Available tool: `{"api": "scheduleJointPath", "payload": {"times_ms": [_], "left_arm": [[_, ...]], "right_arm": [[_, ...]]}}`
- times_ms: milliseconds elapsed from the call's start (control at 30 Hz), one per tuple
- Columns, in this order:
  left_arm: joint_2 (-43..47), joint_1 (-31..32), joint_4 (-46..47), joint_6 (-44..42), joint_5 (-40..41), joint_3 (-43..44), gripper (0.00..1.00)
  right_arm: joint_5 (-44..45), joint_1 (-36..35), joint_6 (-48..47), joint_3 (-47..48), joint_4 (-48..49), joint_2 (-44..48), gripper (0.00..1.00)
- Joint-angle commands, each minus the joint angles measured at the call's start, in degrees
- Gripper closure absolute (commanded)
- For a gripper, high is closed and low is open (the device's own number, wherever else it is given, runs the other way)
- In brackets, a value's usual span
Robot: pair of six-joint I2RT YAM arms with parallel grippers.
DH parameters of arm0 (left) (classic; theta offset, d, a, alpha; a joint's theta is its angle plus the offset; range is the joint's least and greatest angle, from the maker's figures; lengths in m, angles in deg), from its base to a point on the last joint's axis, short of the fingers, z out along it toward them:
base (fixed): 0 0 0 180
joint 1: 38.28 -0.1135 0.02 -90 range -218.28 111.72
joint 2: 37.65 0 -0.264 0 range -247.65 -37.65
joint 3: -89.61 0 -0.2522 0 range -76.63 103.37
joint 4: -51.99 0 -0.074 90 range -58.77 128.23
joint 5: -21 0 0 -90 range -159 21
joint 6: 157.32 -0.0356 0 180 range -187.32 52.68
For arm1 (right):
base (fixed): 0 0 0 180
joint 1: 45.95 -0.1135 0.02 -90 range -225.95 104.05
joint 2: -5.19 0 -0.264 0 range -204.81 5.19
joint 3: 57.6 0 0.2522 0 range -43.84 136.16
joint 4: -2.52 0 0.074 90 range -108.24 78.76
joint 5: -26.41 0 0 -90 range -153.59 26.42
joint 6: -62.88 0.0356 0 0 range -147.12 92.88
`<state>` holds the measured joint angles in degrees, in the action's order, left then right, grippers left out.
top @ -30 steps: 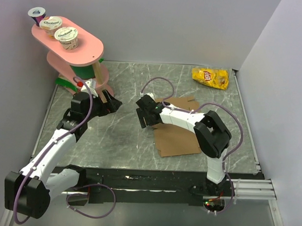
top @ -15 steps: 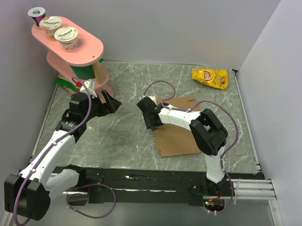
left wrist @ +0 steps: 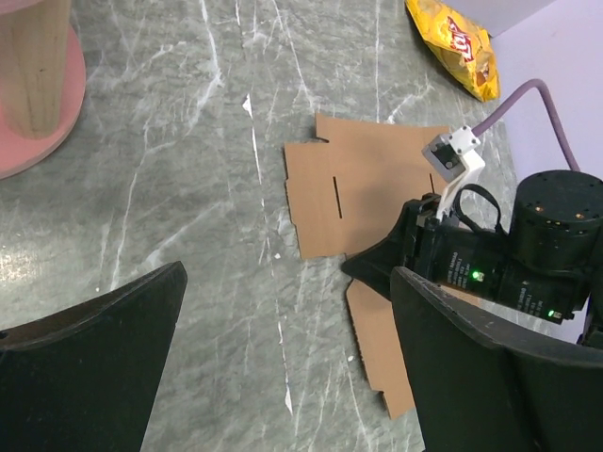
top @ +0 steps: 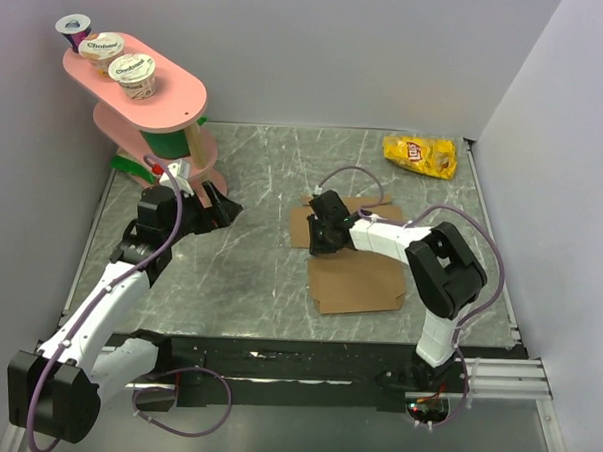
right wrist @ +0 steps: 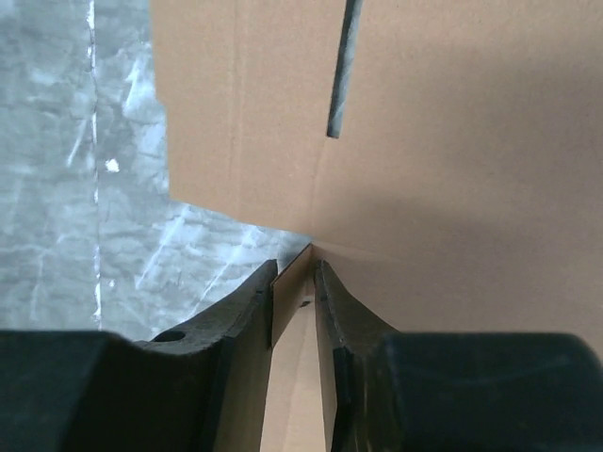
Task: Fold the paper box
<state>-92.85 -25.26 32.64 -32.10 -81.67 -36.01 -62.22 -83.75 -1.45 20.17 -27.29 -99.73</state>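
Observation:
The paper box (top: 357,281) is a flat brown cardboard sheet lying right of the table's middle, with a slit in its far-left panel (left wrist: 335,193). My right gripper (top: 318,234) sits low at the sheet's left edge. In the right wrist view the right gripper (right wrist: 295,273) has its jaws shut on a raised edge of the cardboard (right wrist: 424,122), which stands between the fingers. My left gripper (top: 222,207) hovers to the left, apart from the sheet. Its fingers (left wrist: 104,358) are spread wide with only bare table between them.
A yellow chip bag (top: 420,155) lies at the far right corner. A pink two-tier stand (top: 157,100) with yoghurt cups (top: 131,70) rises at the far left, close behind my left arm. White walls close in the table on three sides.
My right gripper has moved right onto the sheet's left edge and its jaws have closed on the cardboard. The sheet's far-left panel now shows. The left arm has barely moved.

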Motion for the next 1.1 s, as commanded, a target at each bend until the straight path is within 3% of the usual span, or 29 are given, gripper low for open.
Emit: {"api": "scheduleJointPath", "payload": {"times_ms": [0,267,700,1067], "left_arm": [[0.97,-0.36,0.40,-0.95,-1.48,1.04,0.04],[-2.10,-0.36,5.14,0.28,-7.45,-0.10,0.04],[-18.52,-0.36,19.91,5.03,-17.04,-2.39,0.04],[-28.38,3.50,35.29,13.29,-22.58,-5.30,0.01]], "right_arm": [[-7.24,0.45,1.22,-3.53,2.78,4.28,0.74],[-14.63,0.36,3.95,-10.83,12.51,9.82,1.00],[-18.85,-1.40,5.88,-19.88,27.82,16.24,1.00],[-19.21,-2.45,5.27,-21.47,29.94,18.79,1.00]]}}
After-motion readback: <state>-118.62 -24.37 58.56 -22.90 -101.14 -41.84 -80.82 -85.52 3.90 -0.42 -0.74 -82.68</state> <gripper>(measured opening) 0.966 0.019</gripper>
